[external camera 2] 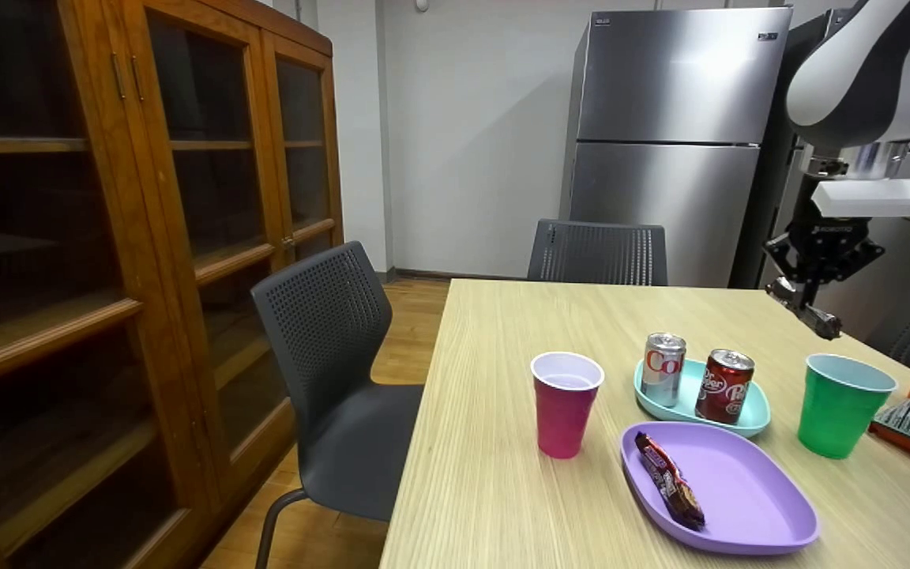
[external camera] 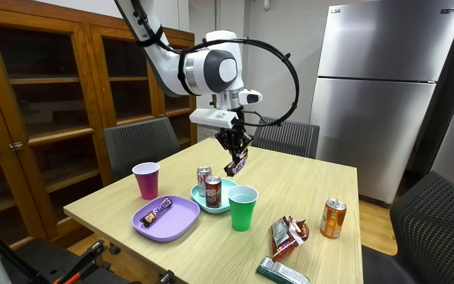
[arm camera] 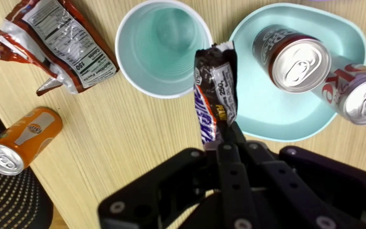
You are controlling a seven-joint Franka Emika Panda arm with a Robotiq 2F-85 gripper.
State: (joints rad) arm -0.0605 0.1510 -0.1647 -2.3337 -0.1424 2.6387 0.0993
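The arm [external camera: 160, 59], white with dark grey caps, enters an exterior view at the upper edge and slants down to the wrist [external camera: 216, 73]. Below this the black gripper [external camera: 236, 156] hangs nearly vertically, directed downward in both exterior views. The distal links [external camera 2: 885, 87] appear at the upper right in an exterior view. In the wrist view, the dark outer linkages [arm camera: 149, 187] splay to either side, whereas the two fingers [arm camera: 232, 171] converge toward their tips, jaws closed in a grip.
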